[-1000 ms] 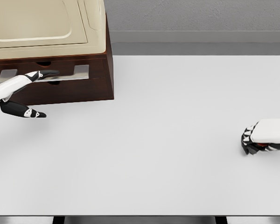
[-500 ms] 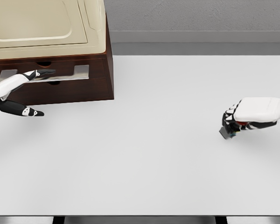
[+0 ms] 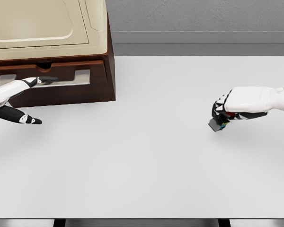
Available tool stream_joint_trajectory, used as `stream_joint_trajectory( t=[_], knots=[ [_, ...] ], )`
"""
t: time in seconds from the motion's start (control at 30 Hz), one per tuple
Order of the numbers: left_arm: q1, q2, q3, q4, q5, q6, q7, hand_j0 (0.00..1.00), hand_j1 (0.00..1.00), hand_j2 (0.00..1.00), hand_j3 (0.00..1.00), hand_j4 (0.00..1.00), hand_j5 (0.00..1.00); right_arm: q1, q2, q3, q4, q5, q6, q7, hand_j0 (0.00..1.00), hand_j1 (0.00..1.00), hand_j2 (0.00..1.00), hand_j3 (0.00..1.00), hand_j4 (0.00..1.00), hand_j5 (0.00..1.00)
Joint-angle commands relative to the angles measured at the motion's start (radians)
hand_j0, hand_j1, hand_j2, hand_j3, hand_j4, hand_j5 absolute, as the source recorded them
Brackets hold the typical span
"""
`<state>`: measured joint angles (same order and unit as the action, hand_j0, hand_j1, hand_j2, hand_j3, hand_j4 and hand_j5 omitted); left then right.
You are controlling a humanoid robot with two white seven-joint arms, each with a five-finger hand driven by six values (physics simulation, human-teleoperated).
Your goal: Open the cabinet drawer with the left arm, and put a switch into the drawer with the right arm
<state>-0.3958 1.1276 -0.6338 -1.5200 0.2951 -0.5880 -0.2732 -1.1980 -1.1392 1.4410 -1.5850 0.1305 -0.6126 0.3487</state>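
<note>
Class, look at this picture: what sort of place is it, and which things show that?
Probably a simulated tabletop test scene: a bare white table, a dark wooden cabinet with its drawer, and plain grey wall.

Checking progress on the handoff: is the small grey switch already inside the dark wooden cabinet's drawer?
No, the small grey switch is gripped by the right robot hand above the white table, far from the dark wooden cabinet's drawer.

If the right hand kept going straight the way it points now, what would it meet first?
The right hand, shut on the switch, points left across the bare white table. That line looks free until the left hand at the far left, though the hand's height above the table is hard to judge.
</note>
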Motion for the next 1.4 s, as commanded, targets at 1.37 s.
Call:
stream_joint_trajectory(
  t=[1.37],
  knots=[
    [0.029,0.109,0.016,-0.043,0.082,-0.023,-0.046,1.0,1.0,1.0,1.0,1.0,1.0,-0.121,0.248,-0.025,0.01,-0.104,0.002,0.019,0.49,0.49,0.49,0.49,0.49,0.49]
  ],
)
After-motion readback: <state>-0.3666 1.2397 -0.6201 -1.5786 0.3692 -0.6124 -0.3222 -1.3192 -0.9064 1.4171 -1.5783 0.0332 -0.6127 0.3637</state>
